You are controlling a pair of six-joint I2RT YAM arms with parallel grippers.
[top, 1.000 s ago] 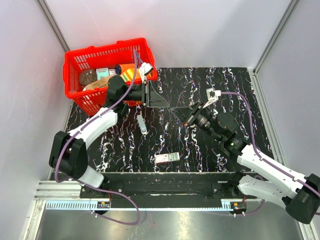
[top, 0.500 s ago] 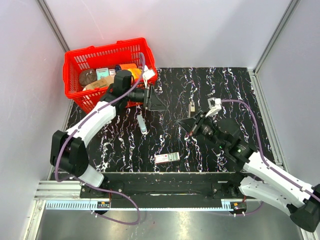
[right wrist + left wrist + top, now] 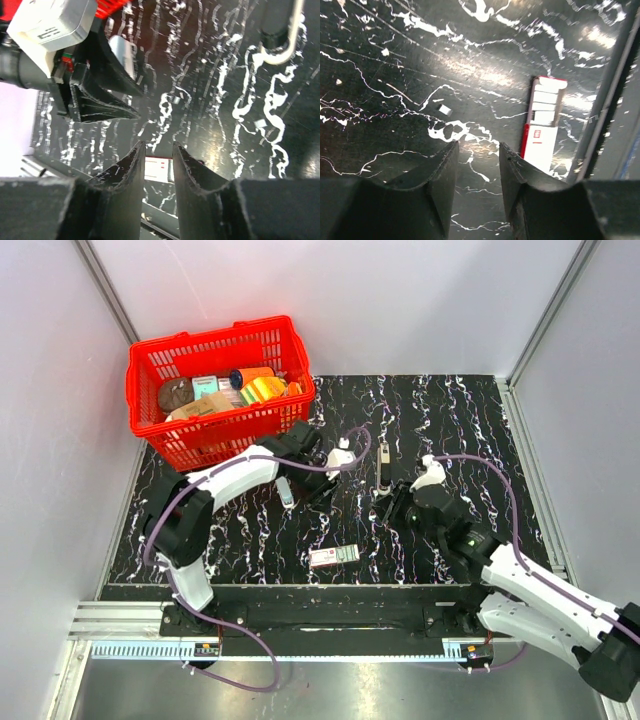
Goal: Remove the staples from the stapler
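The small pale blue-and-white stapler (image 3: 286, 490) lies on the black marbled table (image 3: 470, 410) just beside the left fingers (image 3: 445, 175), which are parted and empty. A thin silver-grey strip of staples (image 3: 384, 460) seemingly lies apart, near the right fingers (image 3: 130, 175), also released. Unloading looks essentially done.

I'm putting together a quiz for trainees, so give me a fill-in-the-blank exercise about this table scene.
1. The basket in the far left corner is ___ in colour.
2. The stapler lies on the black marbled ___, outside the basket.
3. Nearest the arms' bases lies a white-and-red ___.
4. The left hand and the right hand are open and hold ___.
Missing words: red, table, box, nothing.
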